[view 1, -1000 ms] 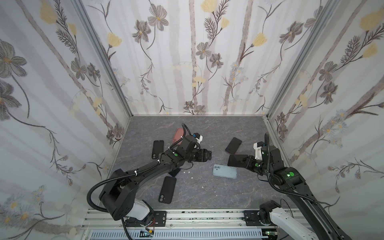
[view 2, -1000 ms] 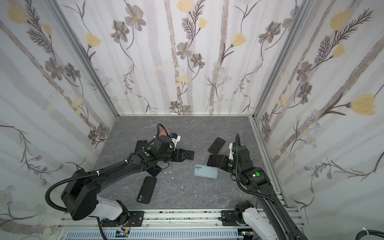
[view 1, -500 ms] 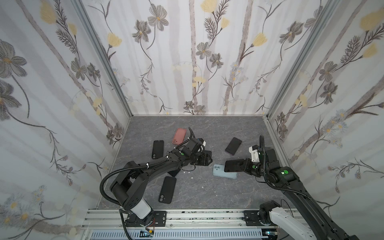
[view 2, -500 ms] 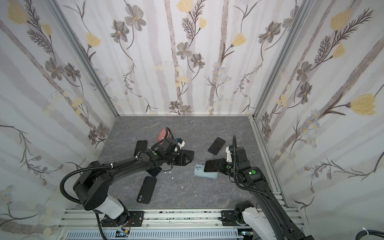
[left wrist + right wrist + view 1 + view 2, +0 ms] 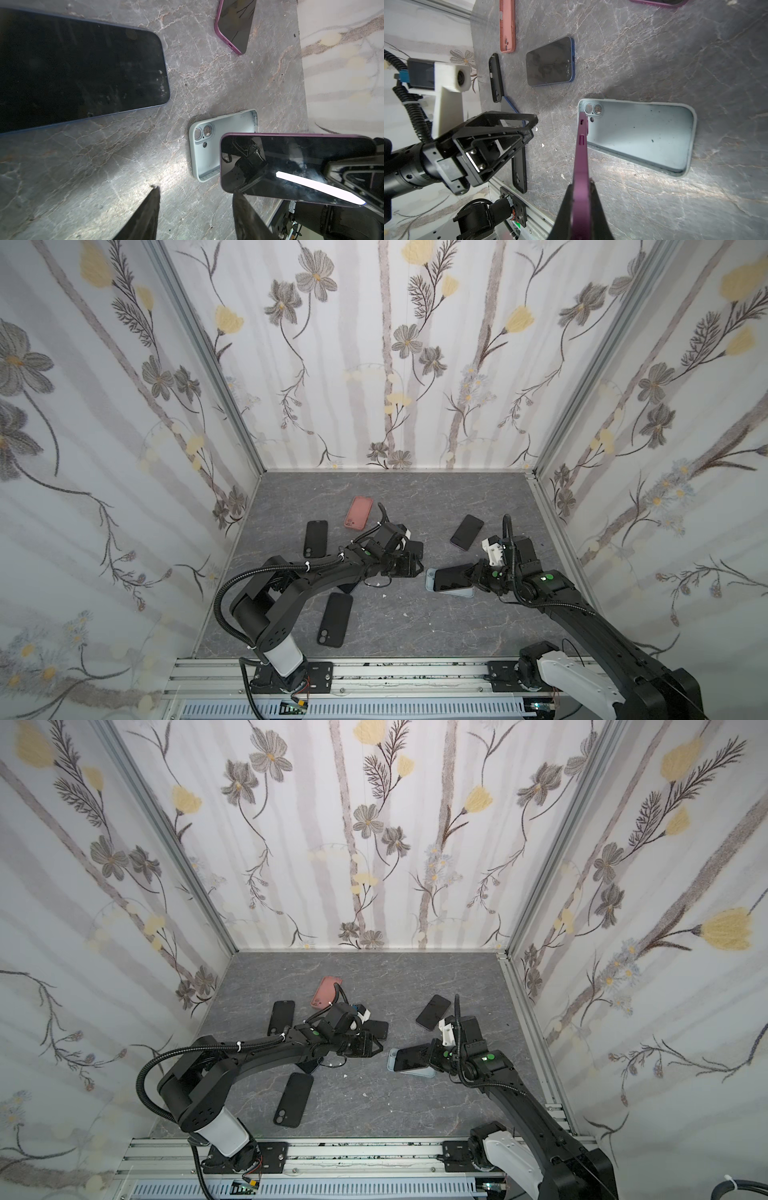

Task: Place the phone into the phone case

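The phone (image 5: 453, 577) (image 5: 411, 1057) has a purple frame and a dark screen. My right gripper (image 5: 473, 574) (image 5: 432, 1056) (image 5: 581, 185) is shut on its end and holds it tilted over the light blue phone case (image 5: 461, 592) (image 5: 391, 1058) (image 5: 643, 133). The case lies open side up on the grey floor. In the right wrist view the phone (image 5: 581, 155) shows edge-on, its far end over the case's camera corner. My left gripper (image 5: 409, 566) (image 5: 365, 1046) (image 5: 195, 190) stands open and empty just left of the case (image 5: 209, 149), close to the phone (image 5: 291, 166).
A blue-edged phone (image 5: 415, 547) (image 5: 83, 72) lies beside the left gripper. A pink case (image 5: 358, 512), two black cases (image 5: 316, 538) (image 5: 334, 619) and a phone with a purple frame (image 5: 467, 531) lie around. Walls close three sides; a rail (image 5: 395, 672) runs along the front.
My right gripper carried the phone left and lower, over the blue case. The left gripper swung toward the case and its jaws narrowed a little, uncovering the pink case.
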Robot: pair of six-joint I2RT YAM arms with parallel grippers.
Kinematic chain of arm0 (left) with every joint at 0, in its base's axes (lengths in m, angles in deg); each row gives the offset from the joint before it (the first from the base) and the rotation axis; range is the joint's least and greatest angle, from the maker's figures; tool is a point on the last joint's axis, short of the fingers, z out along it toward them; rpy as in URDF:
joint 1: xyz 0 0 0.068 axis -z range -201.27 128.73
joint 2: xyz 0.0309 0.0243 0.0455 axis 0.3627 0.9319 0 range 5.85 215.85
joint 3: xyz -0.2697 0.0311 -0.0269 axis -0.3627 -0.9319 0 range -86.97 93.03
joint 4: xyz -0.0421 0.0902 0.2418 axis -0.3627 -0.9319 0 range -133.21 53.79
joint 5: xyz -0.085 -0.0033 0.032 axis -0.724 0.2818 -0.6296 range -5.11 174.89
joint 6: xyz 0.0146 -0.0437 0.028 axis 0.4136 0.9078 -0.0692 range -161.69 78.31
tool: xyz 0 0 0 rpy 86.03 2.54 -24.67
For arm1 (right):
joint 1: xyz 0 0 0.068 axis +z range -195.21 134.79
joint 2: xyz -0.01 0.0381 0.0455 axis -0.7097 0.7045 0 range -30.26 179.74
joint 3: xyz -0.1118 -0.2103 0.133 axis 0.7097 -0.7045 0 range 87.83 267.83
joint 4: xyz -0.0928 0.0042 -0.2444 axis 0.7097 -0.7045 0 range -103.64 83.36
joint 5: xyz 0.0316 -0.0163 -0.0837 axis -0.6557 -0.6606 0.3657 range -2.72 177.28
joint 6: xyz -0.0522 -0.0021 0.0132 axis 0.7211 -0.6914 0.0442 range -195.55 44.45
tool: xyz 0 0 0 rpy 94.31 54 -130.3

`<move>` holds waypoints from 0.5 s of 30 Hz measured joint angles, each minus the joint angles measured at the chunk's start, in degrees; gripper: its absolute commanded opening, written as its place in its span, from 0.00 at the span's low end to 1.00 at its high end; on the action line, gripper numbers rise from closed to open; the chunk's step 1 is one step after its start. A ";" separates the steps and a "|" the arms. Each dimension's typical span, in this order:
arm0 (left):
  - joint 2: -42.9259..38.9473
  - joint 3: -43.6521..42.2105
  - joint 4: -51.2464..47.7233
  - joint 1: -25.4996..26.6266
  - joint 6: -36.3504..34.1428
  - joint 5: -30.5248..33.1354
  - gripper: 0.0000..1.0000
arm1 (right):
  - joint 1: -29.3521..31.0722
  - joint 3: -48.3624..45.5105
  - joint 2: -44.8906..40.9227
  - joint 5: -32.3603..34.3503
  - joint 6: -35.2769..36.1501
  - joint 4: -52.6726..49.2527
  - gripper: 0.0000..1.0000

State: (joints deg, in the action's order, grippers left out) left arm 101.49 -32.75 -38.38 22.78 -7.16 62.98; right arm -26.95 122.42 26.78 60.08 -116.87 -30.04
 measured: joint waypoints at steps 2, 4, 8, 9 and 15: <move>0.68 0.00 1.22 0.00 0.17 -0.33 0.52 | 0.00 0.00 1.36 -0.63 0.13 1.16 0.00; 1.44 0.02 2.25 0.00 0.26 -0.68 0.51 | 0.00 -0.42 2.21 -0.96 0.44 2.56 0.00; 2.89 -0.02 4.04 0.00 1.03 -1.18 0.47 | 0.00 -1.31 3.72 -1.11 0.87 4.33 0.00; 3.17 -0.04 4.59 0.02 1.33 -1.27 0.45 | 0.00 -1.40 3.93 -1.20 0.96 4.83 0.00; 5.88 -0.02 6.71 0.50 1.90 -1.84 0.45 | -0.07 -2.12 5.88 -1.22 1.60 7.76 0.00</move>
State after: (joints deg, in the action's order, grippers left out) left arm 107.36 -32.77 -31.67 23.29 -5.26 61.14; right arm -27.02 120.30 32.66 58.85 -115.28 -22.28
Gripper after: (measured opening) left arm 0.448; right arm 0.084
